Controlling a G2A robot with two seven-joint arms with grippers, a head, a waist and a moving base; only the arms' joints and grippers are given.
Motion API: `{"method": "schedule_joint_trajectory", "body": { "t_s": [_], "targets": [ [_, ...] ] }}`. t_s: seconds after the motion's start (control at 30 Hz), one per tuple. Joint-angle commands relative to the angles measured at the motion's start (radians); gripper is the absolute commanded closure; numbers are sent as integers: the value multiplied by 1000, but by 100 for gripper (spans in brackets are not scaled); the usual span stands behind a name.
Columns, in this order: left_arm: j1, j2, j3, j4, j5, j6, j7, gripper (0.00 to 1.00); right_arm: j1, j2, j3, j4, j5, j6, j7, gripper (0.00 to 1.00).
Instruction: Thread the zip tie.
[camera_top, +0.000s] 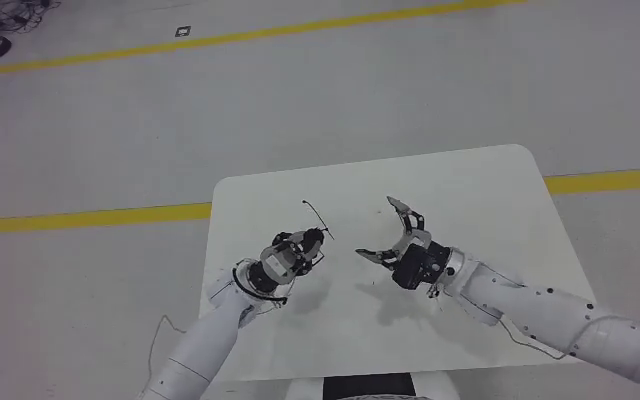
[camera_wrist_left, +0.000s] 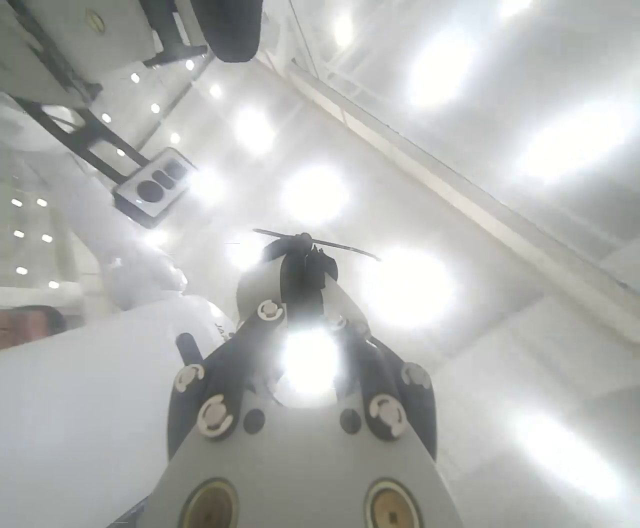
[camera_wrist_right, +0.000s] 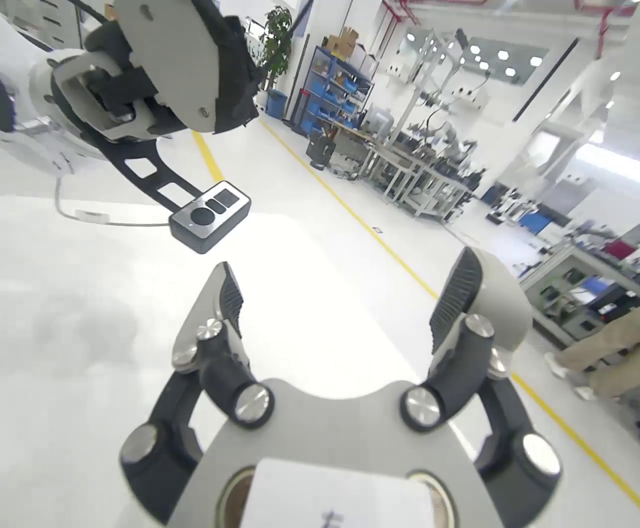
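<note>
A thin black zip tie (camera_top: 317, 214) is pinched in my left gripper (camera_top: 312, 240), which is held just above the white table (camera_top: 480, 180) left of centre. In the left wrist view the zip tie (camera_wrist_left: 345, 246) crosses the shut fingertips (camera_wrist_left: 306, 250) and sticks out on both sides. My right gripper (camera_top: 374, 225) hovers a short way to the right of it, open wide, with nothing between its ribbed pads (camera_wrist_right: 452, 295). In the right wrist view the right gripper (camera_wrist_right: 345, 280) faces the left arm's gripper (camera_wrist_right: 165, 75) and its wrist camera (camera_wrist_right: 210, 220).
The table's far edge (camera_top: 380, 162) lies beyond both grippers. Bare table surface (camera_top: 500, 220) extends to the right and behind. Grey floor with yellow lines (camera_top: 100, 217) surrounds the table, and shelves and workbenches (camera_wrist_right: 400, 165) stand far off.
</note>
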Motion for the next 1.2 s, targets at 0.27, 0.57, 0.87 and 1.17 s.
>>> {"method": "schedule_joint_trajectory", "body": {
  "t_s": [0.27,0.57,0.87,1.17],
  "targets": [
    [-10,-26,57,46,-34,-3,-90,100,-57,-32,50,-17,-176,58,-70,0],
    [-21,-37,56,53,-34,-3,-95,100,-70,-45,67,-21,-220,73,-75,0],
    [-21,-37,56,53,-34,-3,-95,100,-105,-70,108,-32,-157,14,-68,0],
    [-21,-37,56,53,-34,-3,-95,100,-126,-114,146,-29,-119,-38,-61,51]
  ]
}}
